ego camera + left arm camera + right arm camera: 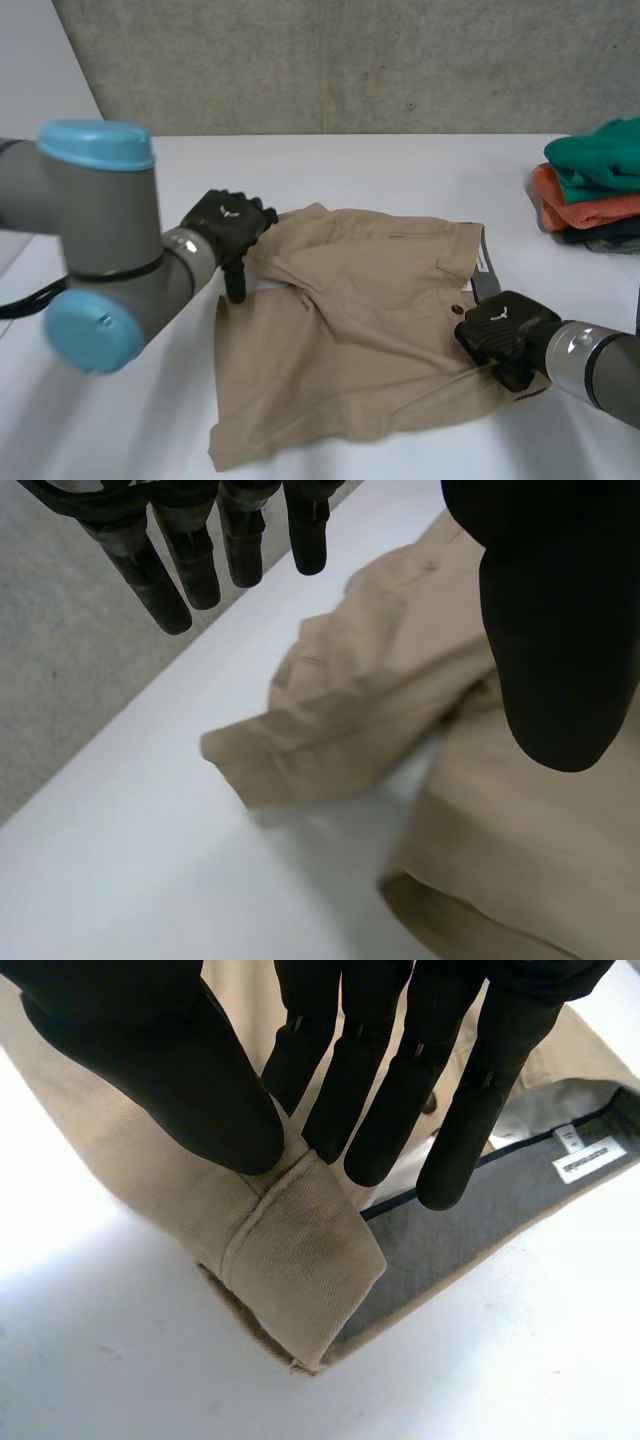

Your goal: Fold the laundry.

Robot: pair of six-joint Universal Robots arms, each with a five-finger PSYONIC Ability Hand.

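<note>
Tan shorts [350, 320] lie spread on the white table [400, 165], waistband toward the right, grey inner band showing. My left hand [228, 222] hovers at the shorts' far left leg hem. In the left wrist view the left hand [550, 630] has straight fingers and its thumb held apart, with nothing between them; the folded-over leg of the shorts [350, 730] lies below. My right hand [500, 332] rests at the near right waistband corner. In the right wrist view my right hand [150, 1050] pinches that corner of the shorts [290, 1260] between thumb and fingers.
A stack of folded clothes [595, 185], green on orange on dark, sits at the table's far right. A grey concrete wall runs behind the table. My left arm's big grey joint covers the near left of the table.
</note>
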